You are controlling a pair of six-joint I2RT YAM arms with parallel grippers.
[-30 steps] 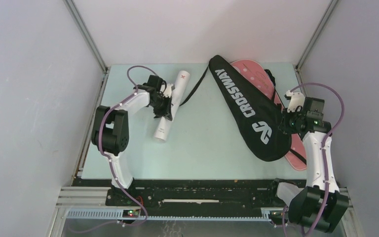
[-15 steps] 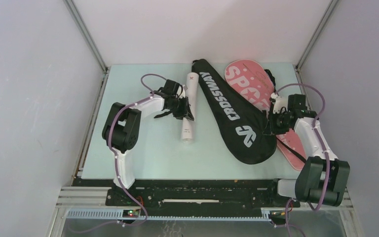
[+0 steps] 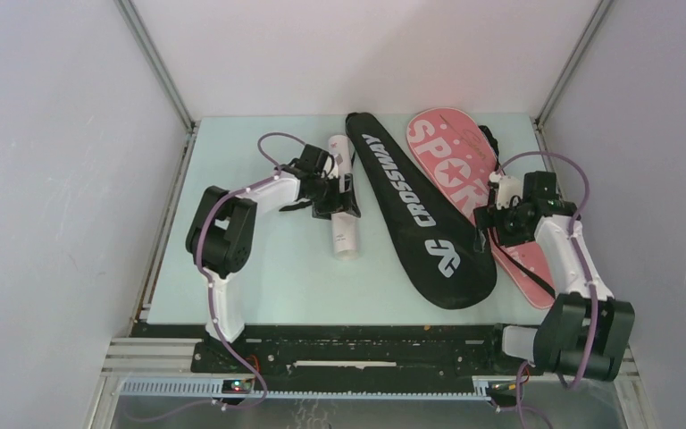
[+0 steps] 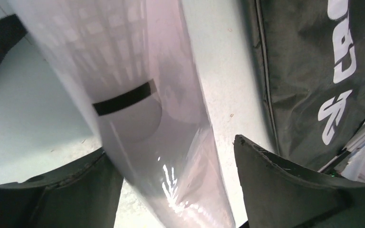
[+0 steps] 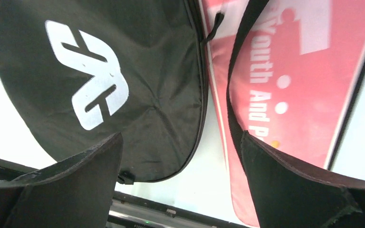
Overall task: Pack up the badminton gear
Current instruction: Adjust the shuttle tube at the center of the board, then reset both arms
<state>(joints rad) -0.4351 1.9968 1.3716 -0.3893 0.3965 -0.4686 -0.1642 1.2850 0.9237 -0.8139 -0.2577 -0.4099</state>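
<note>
Both claws look set to part from gear lying flat, so each should rise straight up with jaws wide, dragging nothing. The left gripper [image 4: 173, 152] stands wide astride the long white tube [image 3: 345, 234], which lies on the table [image 3: 259, 268] between its fingers, close to one and clear of the other. Just beside the tube lies the black "CROSSWAY" racket cover [image 3: 411, 214]. The right gripper [image 5: 180, 137] gapes wide, holding nothing, over the black cover's rounded end and the pink "SPORT" racket cover [image 3: 447, 161], whose black strap [image 5: 235, 95] runs below it
</note>
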